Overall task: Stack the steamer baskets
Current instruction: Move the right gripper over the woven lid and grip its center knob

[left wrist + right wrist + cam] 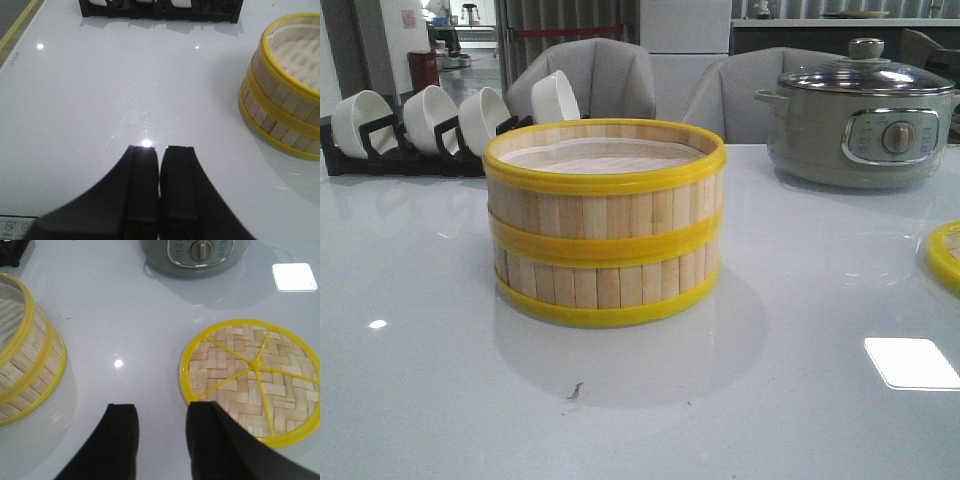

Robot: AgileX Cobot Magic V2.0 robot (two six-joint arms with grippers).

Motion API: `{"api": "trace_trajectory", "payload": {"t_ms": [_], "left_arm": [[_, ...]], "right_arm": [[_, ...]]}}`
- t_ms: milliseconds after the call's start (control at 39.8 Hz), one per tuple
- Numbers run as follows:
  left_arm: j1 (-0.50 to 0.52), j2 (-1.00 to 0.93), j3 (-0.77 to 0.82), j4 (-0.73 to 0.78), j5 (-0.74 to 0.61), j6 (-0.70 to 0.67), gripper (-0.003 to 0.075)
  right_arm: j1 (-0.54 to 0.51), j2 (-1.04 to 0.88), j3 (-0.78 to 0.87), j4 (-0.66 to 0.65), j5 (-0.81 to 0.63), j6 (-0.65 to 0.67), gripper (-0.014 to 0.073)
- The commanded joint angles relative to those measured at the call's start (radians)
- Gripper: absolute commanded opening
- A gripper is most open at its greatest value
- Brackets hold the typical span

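Front view: two steamer baskets (605, 222) stacked one on the other, centre of the white worktop (440, 380), top tier open w/ pale liner showing. Lid (944, 256) only a yellow edge at the right border, flat on worktop, well apart from the stack. Grey-green electric pot (862, 120) w/ glass lid back right; bowl rack (430, 125) w/ white bowls back left. Left wrist view: left tool (160, 187) fingers pressed together, nothing between them, above bare worktop; stack (282, 82) off to one side, not touching. Right wrist view: right tool (161, 440) fingers parted w/ a clear gap, empty; one finger overlaps the woven lid (252, 377) rim in view, contact can't tell.
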Motion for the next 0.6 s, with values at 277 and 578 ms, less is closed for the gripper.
{"api": "trace_trajectory", "payload": {"t_ms": [277,578], "left_arm": [[0.0,0.003,-0.027,0.001,-0.086,-0.009,0.0084],[0.0,0.003,-0.027,0.001,-0.086,-0.009,0.0084]], "right_arm": [[0.003,0.003,-0.034,-0.012,0.006,-0.005,0.0362],[-0.027,0.135,-0.045,-0.103,-0.029,-0.005,0.0362]]}}
